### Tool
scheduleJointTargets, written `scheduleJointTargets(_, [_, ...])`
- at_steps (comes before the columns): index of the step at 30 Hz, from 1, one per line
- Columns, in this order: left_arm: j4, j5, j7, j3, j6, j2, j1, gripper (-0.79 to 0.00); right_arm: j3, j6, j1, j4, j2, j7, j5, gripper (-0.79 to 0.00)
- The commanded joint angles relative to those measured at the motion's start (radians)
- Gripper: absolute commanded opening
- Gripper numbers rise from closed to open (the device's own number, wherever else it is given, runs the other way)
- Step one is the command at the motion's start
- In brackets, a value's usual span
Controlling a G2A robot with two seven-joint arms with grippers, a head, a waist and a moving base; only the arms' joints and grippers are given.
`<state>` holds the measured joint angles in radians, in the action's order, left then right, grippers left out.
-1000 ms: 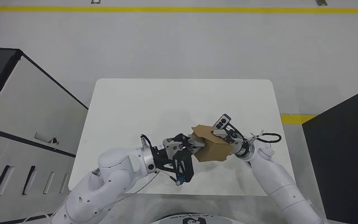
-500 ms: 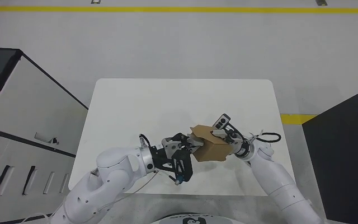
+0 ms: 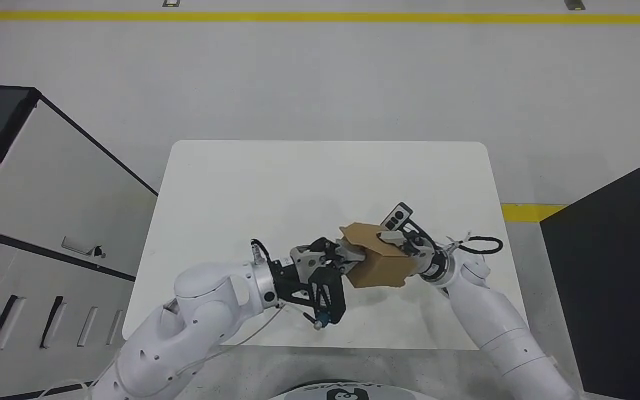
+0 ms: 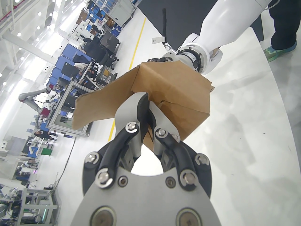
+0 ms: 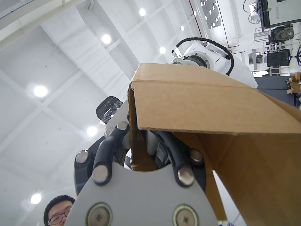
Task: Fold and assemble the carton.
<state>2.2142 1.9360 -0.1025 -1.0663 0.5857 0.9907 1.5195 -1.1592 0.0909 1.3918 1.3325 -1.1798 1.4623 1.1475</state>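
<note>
A brown cardboard carton (image 3: 374,257) is held above the near middle of the white table (image 3: 250,190), between my two arms. My left gripper (image 3: 343,262) is shut on a flap at the carton's left end; in the left wrist view its fingers (image 4: 144,109) pinch the cardboard (image 4: 174,88), and a loose flap (image 4: 98,105) sticks out to one side. My right gripper (image 3: 408,252) is shut on a wall at the carton's right end; in the right wrist view a cardboard panel (image 5: 136,147) runs between its fingers and the carton's top panel (image 5: 195,102) spreads over them.
A dark panel (image 3: 595,290) stands to the right of the table and a grey cabinet (image 3: 50,210) to its left. A yellow floor line (image 3: 320,17) runs beyond the far edge. A person's legs (image 4: 283,22) stand near the table's corner.
The carton and both grippers have not moved; both grips are unchanged.
</note>
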Motion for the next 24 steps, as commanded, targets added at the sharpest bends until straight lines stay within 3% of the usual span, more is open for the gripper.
scheduleJointTargets(1, [0.001, 0.000, 0.001, -0.002, 0.000, 0.000, 0.001, -0.785, 0.000, 0.000, 0.000, -0.001, 0.000, 0.001, 0.000, -0.785])
scheduleJointTargets(24, [-0.014, -0.006, 0.001, 0.009, 0.003, 0.001, -0.004, -0.785, 0.003, 0.002, -0.004, -0.010, -0.003, 0.001, -0.005, -0.785])
